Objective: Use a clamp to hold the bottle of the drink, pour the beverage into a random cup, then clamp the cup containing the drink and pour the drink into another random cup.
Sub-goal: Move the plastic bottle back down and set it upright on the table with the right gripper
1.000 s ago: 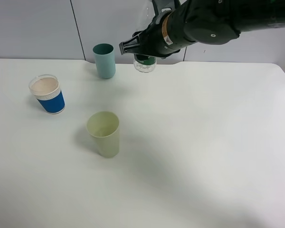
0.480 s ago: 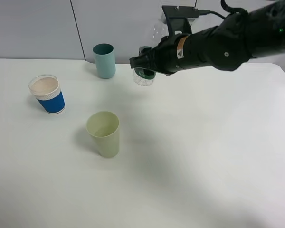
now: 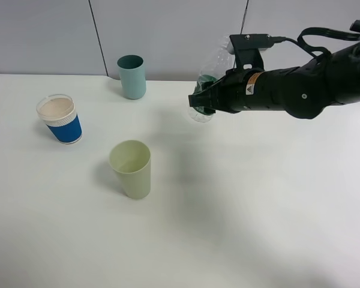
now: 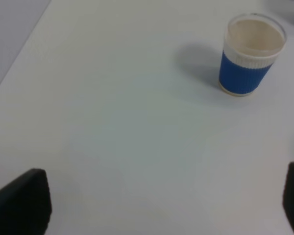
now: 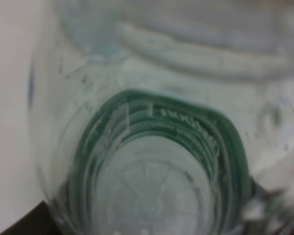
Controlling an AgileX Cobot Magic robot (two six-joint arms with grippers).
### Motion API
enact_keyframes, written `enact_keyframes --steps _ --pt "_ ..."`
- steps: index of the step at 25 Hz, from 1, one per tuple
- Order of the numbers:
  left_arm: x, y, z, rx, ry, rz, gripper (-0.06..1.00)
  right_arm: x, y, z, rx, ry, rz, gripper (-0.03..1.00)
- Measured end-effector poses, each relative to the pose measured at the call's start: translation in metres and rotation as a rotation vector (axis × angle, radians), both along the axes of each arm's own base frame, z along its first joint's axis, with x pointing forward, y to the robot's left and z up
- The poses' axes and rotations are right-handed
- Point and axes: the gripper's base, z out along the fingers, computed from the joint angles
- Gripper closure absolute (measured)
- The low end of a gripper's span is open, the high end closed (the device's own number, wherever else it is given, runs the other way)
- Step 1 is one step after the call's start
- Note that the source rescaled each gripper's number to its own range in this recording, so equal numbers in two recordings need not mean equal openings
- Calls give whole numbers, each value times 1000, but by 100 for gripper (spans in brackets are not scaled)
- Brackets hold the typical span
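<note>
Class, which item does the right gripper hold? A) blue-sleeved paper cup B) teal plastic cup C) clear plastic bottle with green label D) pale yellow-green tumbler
C: the right gripper is shut on the tilted clear plastic bottle with green label, held in the air.

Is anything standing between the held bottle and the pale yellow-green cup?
Nothing visible. Only bare table lies between the bottle, held in the right jaws, and the pale yellow-green cup; the teal cup and blue cup stand aside.

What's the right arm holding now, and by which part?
The bottle, clamped around its green-labelled middle by the right gripper, tilted in the air.
</note>
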Motion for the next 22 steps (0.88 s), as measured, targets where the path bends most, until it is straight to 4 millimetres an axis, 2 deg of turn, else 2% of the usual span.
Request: enact_keyframes --steps 7,11,16,22 --pt "0 0 0 0 0 0 8 2 -2 0 -88 -54 40 97" --pt "0 0 0 0 0 0 8 5 -6 -1 -118 -84 -5 97" --pt "0 0 0 0 0 0 8 12 -9 -27 -219 -62 -23 97" --pt "0 0 0 0 0 0 8 17 -10 -50 -220 -42 -70 97"
